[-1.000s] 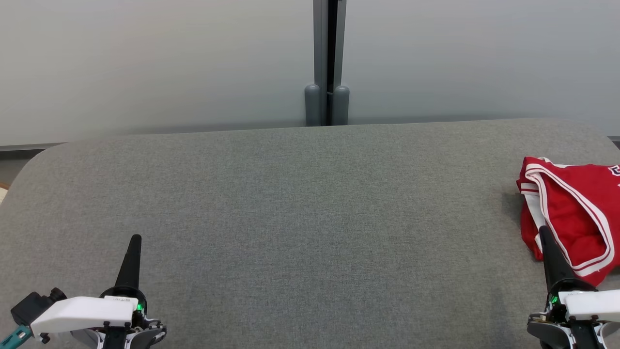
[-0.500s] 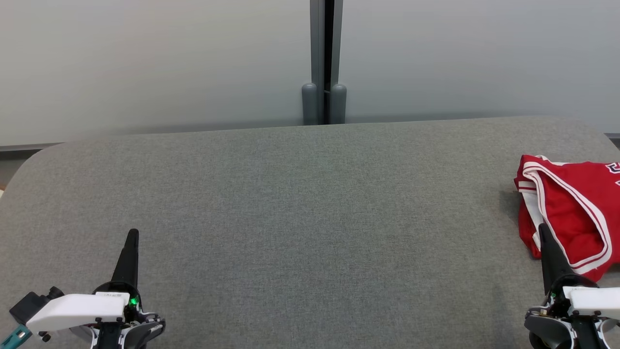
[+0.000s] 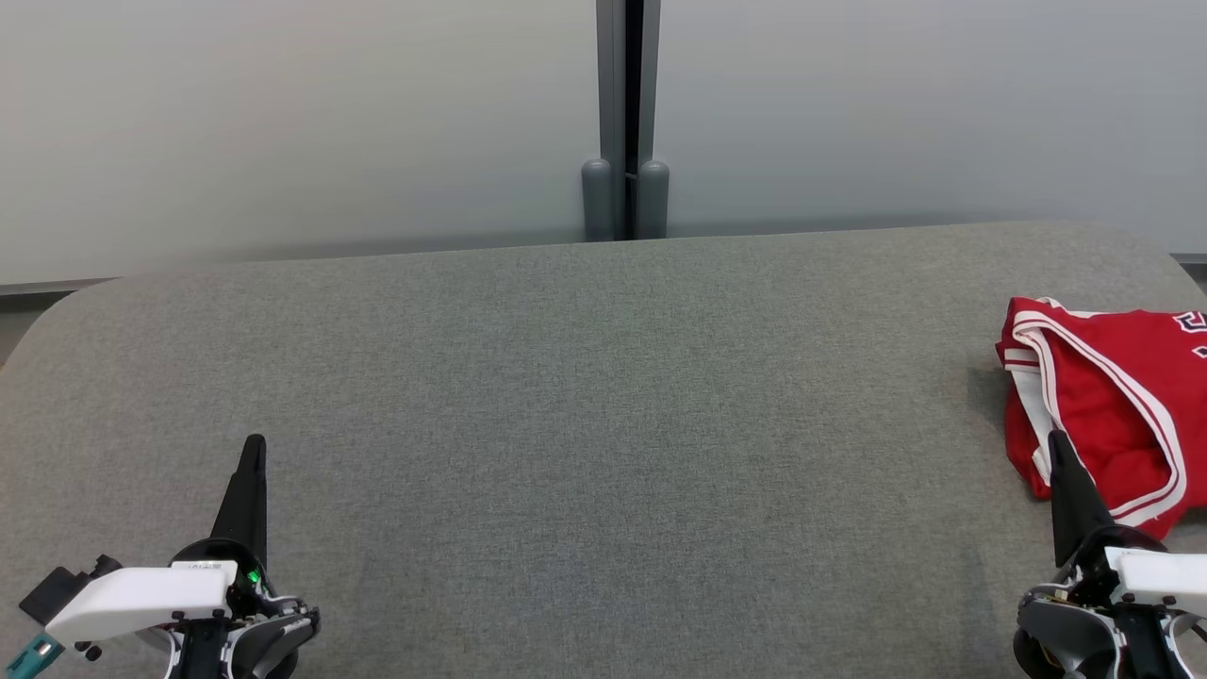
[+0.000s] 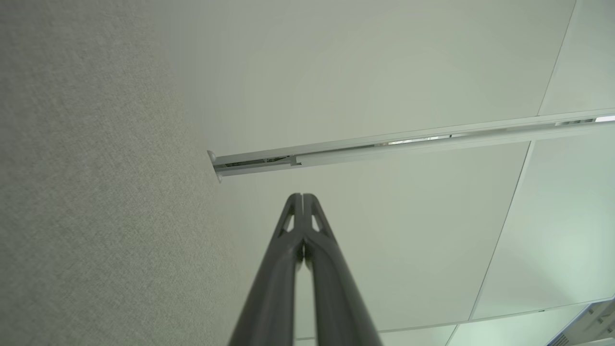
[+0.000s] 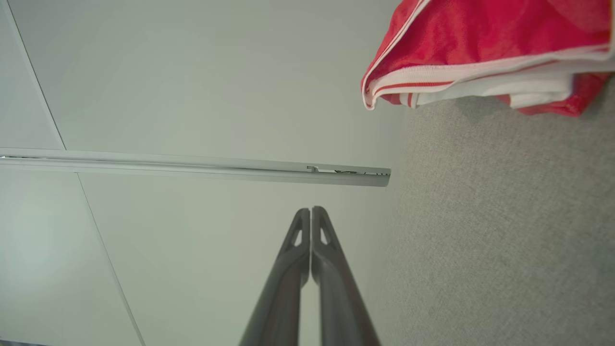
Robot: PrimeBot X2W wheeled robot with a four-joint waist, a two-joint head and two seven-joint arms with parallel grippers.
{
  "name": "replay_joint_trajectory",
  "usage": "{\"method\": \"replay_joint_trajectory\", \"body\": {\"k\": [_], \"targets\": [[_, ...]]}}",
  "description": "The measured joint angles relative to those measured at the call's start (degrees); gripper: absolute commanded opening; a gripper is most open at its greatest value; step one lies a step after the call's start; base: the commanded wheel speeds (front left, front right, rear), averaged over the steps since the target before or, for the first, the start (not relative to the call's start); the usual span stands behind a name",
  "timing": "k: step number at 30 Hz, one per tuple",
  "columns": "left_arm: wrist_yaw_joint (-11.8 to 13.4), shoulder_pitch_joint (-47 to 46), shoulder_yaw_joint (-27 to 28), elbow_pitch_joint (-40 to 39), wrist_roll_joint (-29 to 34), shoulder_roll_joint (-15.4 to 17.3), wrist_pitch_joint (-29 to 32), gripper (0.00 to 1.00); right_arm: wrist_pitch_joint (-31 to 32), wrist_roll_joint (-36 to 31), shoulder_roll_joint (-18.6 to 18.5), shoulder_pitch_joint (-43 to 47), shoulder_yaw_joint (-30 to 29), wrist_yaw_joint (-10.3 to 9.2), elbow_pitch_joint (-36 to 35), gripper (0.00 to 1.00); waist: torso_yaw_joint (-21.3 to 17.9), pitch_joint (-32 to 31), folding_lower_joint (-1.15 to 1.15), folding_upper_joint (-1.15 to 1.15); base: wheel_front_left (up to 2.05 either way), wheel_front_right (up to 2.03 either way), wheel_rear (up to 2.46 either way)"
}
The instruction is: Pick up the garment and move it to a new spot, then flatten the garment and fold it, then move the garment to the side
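Nearest, at the lower left, the left gripper [image 3: 253,451] is sitting over the near part of the grey fabric surface [image 3: 603,424]. Its two dark fingers are pressing together with nothing between them. At the lower right, the right gripper [image 3: 1056,448] is likewise closed and empty. Its tip is overlapping the near edge of the garment [image 3: 1117,405] as seen from the head.

The garment, red with white banding, is lying bunched at the right end of the surface at mid depth. It is running off the right border of the head view.

The surface itself is reading as flat, evenly woven and rounded at both far corners. Beyond it, pale wall panels [image 3: 283,123] are rising, split at the centre by a dark vertical joint [image 3: 623,85]. Two grey rounded caps [image 3: 624,200] are standing at its foot.

The right wrist view is adding detail: the fingertips are standing apart from the cloth, with pale wall panelling between. The garment's edge is showing stacked layers, a white band carrying a thin red stripe, and a shadow beneath. Both wrist views are also showing a pale metal rail [image 4: 384,144] crossing the panelling. The head view is giving partial lettering at the garment's far right.
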Motion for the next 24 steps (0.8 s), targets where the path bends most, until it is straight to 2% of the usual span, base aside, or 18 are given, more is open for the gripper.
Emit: {"method": "replay_joint_trajectory", "body": {"k": [9, 24], "targets": [[-0.43, -0.7, 0.66, 0.21, -2.82, -0.32, 0.66, 0.0, 0.01, 3.05, 0.13, -0.86, -0.16, 0.0, 1.09, 0.0, -0.26, 0.14, 0.0, 0.0, 0.0, 0.0, 0.0], [-0.43, -0.82, 0.68, 0.23, -2.9, -0.32, 0.66, 0.0, 0.02, 3.19, 0.19, -0.87, -0.26, 0.0, 1.12, 0.0, -0.26, 0.14, 0.0, 0.0, 0.0, 0.0, 0.0]]}}
